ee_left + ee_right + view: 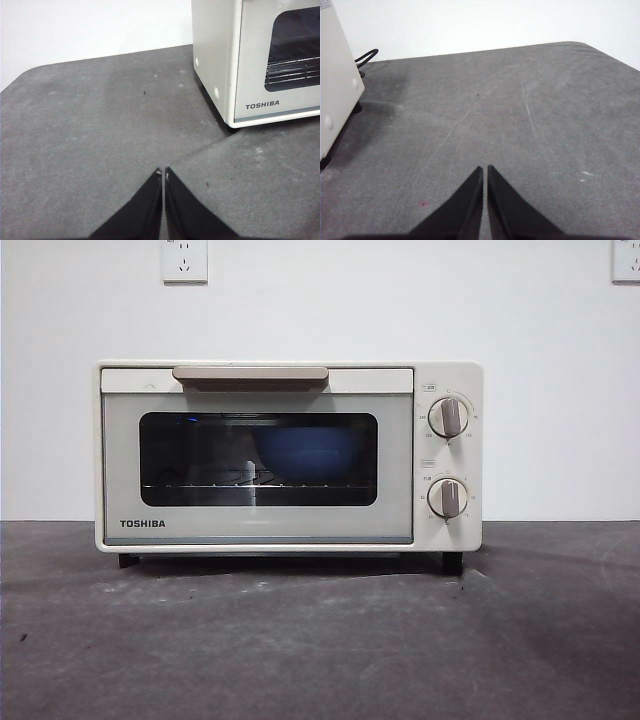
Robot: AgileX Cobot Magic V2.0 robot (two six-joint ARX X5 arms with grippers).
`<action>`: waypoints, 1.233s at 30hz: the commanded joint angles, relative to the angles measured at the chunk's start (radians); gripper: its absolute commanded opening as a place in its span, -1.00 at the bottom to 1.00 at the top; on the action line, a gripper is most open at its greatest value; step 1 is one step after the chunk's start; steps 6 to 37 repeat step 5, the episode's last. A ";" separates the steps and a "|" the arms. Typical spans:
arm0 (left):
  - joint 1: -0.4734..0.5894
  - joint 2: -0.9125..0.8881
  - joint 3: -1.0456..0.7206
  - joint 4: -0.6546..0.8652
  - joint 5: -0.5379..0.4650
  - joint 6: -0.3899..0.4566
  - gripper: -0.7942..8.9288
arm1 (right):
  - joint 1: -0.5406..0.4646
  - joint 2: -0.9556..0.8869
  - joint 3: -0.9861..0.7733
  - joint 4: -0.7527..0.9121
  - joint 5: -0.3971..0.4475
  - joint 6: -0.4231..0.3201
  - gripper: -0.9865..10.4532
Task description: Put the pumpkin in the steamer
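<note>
- Front view: cream-white boxy countertop steamer (288, 455) standing on four dark feet on the grey table (320, 640), door closed; the name "TOSHIBA" (143, 524) is printed in dark capitals at the door's lower corner, on the side away from the knobs.
- Beige bar handle (250, 375) runs along the top edge of the steamer's door.
- Dark glass window (258, 459) fills the middle of the door; behind it a wire rack and a rounded blue shape (305, 455) sitting on the rack. The small orange pumpkin cannot be made out anywhere, inside or outside the steamer.
- Two round beige knobs, upper (449, 417) and lower (448, 497), stacked on the steamer's control panel beside the door; the small markings around them are too fine to read.
- Two white wall sockets (184, 260) on the white wall above and behind the steamer.
- Left wrist view: left gripper (163, 172), black jaws pressed together with nothing between them, above bare table, apart from the steamer's "TOSHIBA" corner.
- Right wrist view: right gripper (484, 169), black jaws closed on nothing, over the table beside the steamer's plain side wall; a black cable (365, 57) loops behind the steamer.
</note>
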State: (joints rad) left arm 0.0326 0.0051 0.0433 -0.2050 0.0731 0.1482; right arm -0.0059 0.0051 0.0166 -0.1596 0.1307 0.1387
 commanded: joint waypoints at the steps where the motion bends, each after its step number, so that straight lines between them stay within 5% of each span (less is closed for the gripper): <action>1: 0.000 -0.002 -0.016 -0.006 -0.003 0.012 -0.80 | 0.002 -0.002 -0.006 0.002 0.001 0.011 -0.81; 37: 0.000 -0.002 -0.016 -0.006 -0.003 0.012 -0.80 | 0.002 -0.002 -0.006 0.002 0.001 0.011 -0.81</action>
